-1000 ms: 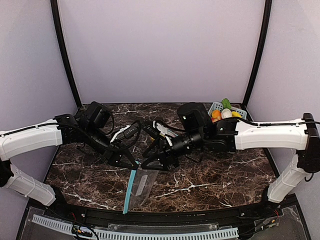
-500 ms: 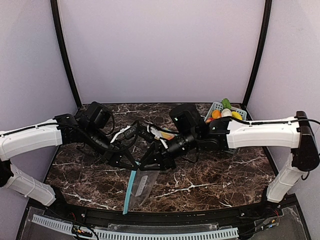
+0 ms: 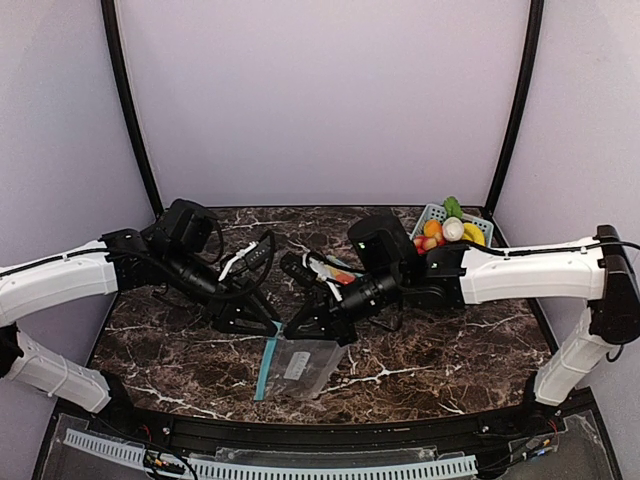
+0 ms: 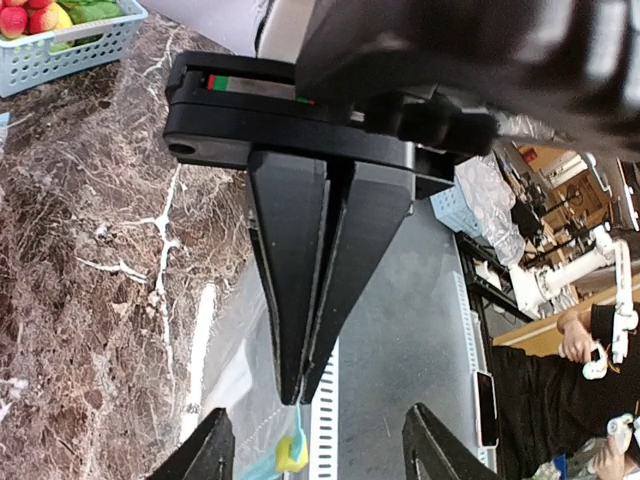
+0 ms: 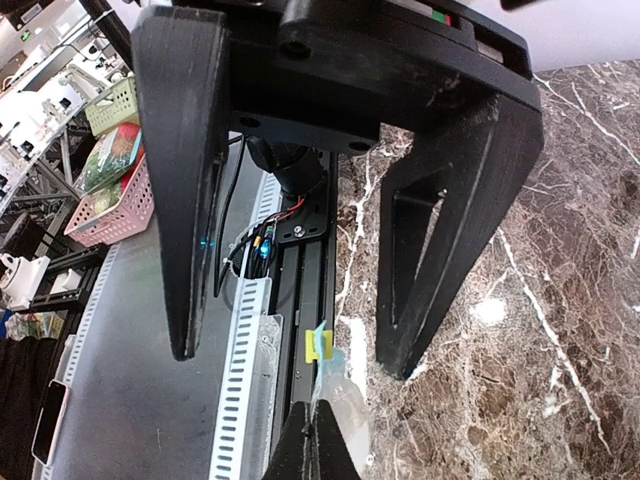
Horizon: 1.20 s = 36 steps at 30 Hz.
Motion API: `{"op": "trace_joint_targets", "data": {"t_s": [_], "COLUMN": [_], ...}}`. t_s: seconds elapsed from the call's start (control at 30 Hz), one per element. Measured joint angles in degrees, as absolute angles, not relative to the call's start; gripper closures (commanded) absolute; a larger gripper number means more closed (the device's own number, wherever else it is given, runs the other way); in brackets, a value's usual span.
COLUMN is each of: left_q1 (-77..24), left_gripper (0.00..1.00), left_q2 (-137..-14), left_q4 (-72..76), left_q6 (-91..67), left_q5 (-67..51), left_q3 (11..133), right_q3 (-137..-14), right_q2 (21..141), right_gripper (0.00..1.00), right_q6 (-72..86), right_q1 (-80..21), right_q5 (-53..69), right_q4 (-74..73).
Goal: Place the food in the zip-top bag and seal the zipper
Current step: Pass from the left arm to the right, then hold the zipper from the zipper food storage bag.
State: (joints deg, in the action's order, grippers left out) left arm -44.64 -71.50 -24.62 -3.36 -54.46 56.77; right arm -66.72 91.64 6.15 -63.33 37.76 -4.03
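The clear zip-top bag [image 3: 305,365] hangs above the marble near the front edge, its blue zipper strip [image 3: 266,366] on the left side. My right gripper [image 3: 300,328] is shut on the bag's top edge by the yellow slider [image 5: 318,343]; in its wrist view the right gripper [image 5: 316,445] pinches the film. My left gripper [image 3: 262,322] stands open just left of it, and in the left wrist view that gripper [image 4: 318,410] straddles the right one without touching the bag [image 4: 235,375]. The food [image 3: 447,228] sits in a blue basket [image 3: 431,212] at the back right.
The two arms meet nose to nose at the table's centre front. A black rail and a slotted white cable duct [image 3: 300,465] run along the near edge, just beyond the bag. The basket [image 4: 60,55] stands against the right back corner.
My left gripper has opened and let go of the bag. My right gripper has shut on the bag's top edge. The bag has swung and spread out to the right.
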Motion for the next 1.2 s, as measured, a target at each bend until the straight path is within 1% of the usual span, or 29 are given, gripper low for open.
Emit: {"op": "trace_joint_targets", "data": {"t_s": [0.03, 0.07, 0.17, 0.27, 0.37, 0.47, 0.77, 0.9, 1.03, 1.07, 1.13, 1.2], "left_q1": [-44.6, -44.6, -44.6, -44.6, -44.6, -44.6, -44.6, -44.6, -44.6, -44.6, -44.6, -44.6], "left_gripper": [0.47, 0.53, 0.61, 0.62, 0.59, 0.58, 0.65, 0.73, 0.84, 0.88, 0.94, 0.98], "left_q2": [-70.8, -70.3, -68.9, -68.9, -68.9, -68.9, -68.9, -69.0, -69.0, -69.0, -69.0, -69.0], "left_q4": [-23.9, -23.3, -21.6, -20.6, -20.1, -19.9, -19.3, -19.2, -18.9, -18.9, -18.8, -18.7], "left_q6": [-3.6, -3.8, -4.7, -5.1, -5.2, -5.3, -5.4, -5.5, -5.5, -5.5, -5.6, -5.7], "left_q5": [-54.2, -54.0, -53.5, -53.2, -52.9, -52.8, -51.8, -51.5, -51.3, -51.2, -51.1, -50.8], "left_q3": [56.5, 56.2, 55.8, 55.6, 55.1, 54.7, 53.5, 53.0, 53.0, 53.0, 53.0, 53.0], "right_q3": [-66.5, -66.4, -66.2, -66.2, -66.0, -65.8, -65.2, -64.8, -64.5, -64.5, -64.5, -64.5], "right_q2": [91.4, 91.1, 90.6, 90.3, 90.3, 90.3, 90.1, 89.6, 89.4, 89.4, 89.4, 89.4], "right_gripper": [1.0, 1.0, 1.0, 1.0, 1.0, 1.0, 1.0, 1.0, 1.0, 1.0, 1.0, 1.0], "right_q6": [6.3, 6.5, 6.8, 7.0, 7.6, 8.0, 8.9, 9.3, 9.6, 9.6, 9.8, 10.0], "right_q1": [-63.3, -63.3, -63.3, -63.3, -63.3, -63.3, -62.7, -62.4, -62.3, -62.2, -62.1, -62.1], "right_q5": [37.5, 37.4, 37.2, 36.9, 36.4, 36.2, 36.1, 36.1, 36.1, 36.1, 36.1, 36.1], "right_q4": [-3.8, -3.5, -2.9, -2.5, -2.3, -2.1, -1.8, -1.2, -0.2, -0.1, 0.0, 0.1]}}
